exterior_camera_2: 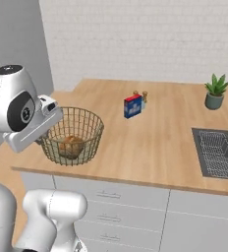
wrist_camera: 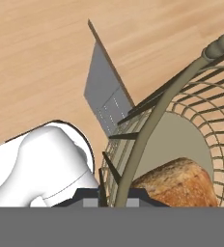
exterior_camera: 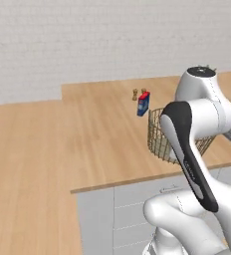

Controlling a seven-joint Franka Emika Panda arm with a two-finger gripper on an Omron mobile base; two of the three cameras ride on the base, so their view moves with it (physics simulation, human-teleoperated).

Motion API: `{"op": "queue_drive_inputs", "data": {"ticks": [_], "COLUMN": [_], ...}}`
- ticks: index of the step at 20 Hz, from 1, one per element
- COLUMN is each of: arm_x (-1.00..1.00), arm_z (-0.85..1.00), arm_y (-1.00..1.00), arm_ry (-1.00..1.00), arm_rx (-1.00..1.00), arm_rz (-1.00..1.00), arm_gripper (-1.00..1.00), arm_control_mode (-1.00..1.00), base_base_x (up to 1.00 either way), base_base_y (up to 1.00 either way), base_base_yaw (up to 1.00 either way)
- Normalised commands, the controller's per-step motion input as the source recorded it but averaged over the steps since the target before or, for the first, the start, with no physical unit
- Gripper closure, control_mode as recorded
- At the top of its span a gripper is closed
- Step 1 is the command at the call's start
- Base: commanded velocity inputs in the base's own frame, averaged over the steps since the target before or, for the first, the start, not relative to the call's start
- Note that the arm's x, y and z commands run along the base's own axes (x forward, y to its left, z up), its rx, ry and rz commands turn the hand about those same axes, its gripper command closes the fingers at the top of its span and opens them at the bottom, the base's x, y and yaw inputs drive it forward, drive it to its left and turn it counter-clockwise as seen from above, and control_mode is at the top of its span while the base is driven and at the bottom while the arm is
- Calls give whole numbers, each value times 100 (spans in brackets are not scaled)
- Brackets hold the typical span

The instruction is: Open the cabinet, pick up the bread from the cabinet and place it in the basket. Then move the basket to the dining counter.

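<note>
Nearest you, the gripper [wrist_camera: 111,193] is clenched on the rim of the wire basket [exterior_camera_2: 84,129]; in the hand view a rim wire runs straight down between the finger tips. The bread [exterior_camera_2: 71,145] lies inside, on the basket's bottom, so loading looks finished and the carry to the dining counter is the step in hand.

The basket is held in the air over a light wood countertop [exterior_camera_2: 160,138], close to its front edge, above white drawer fronts [exterior_camera_2: 106,197]. I judge this to be the dining counter, though you should confirm before releasing.

Advice: the grip is on one side of the rim only, so the basket will tend to hang and tilt. Keep the wrist level, move slowly, and set the base flat before you let go. Place it further in from the edge if you can.

Further back stand a blue and red carton [exterior_camera_2: 132,106] and two small shakers [exterior_camera_2: 144,94]; a potted plant [exterior_camera_2: 215,91] and a dark sink [exterior_camera_2: 219,152] lie to the right. All are well apart from the basket.
</note>
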Motion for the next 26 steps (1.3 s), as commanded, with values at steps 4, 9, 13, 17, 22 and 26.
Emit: {"op": "queue_drive_inputs", "data": {"ticks": [4, 9, 13, 17, 22, 26], "arm_x": [0, 0, 0, 0, 67, 98], "arm_z": [0, 0, 0, 0, -1, -13], "arm_y": [0, 0, 0, 0, 8, 20], "arm_ry": [0, 0, 0, 0, 0, -2], "arm_rx": [0, 0, 0, 0, 0, 0], "arm_rz": [0, 0, 0, 0, 0, 0], "arm_gripper": [100, 100, 100, 100, 100, 100], "arm_control_mode": [100, 100, 100, 100, -100, -100], "base_base_x": [24, 38, 46, 32, 0, 0], "base_base_y": [23, 31, 18, 9, 0, 0], "base_base_yaw": [-8, -8, -5, -3, 0, 0]}}
